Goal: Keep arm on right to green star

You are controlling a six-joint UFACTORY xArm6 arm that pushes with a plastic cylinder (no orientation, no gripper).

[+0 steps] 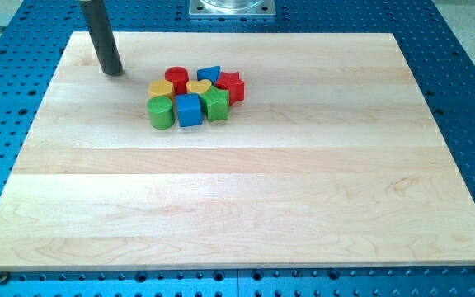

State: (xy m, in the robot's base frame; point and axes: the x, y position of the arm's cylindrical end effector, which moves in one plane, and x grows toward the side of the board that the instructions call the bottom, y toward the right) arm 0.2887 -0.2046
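Observation:
The green star (216, 104) sits at the right of the front row of a tight cluster of blocks in the upper middle of the wooden board (237, 214). My tip (112, 72) rests on the board near the top-left corner, well to the left of the cluster and of the green star. It touches no block. Beside the green star are a blue cube (189, 110) on its left and a red star (232, 86) behind it on its right.
The cluster also holds a green cylinder (161, 112), a yellow block (161, 87), a red cylinder (176, 78), a yellow heart (198, 87) and a blue block (209, 74). A metal mount (232, 7) stands at the view's top edge.

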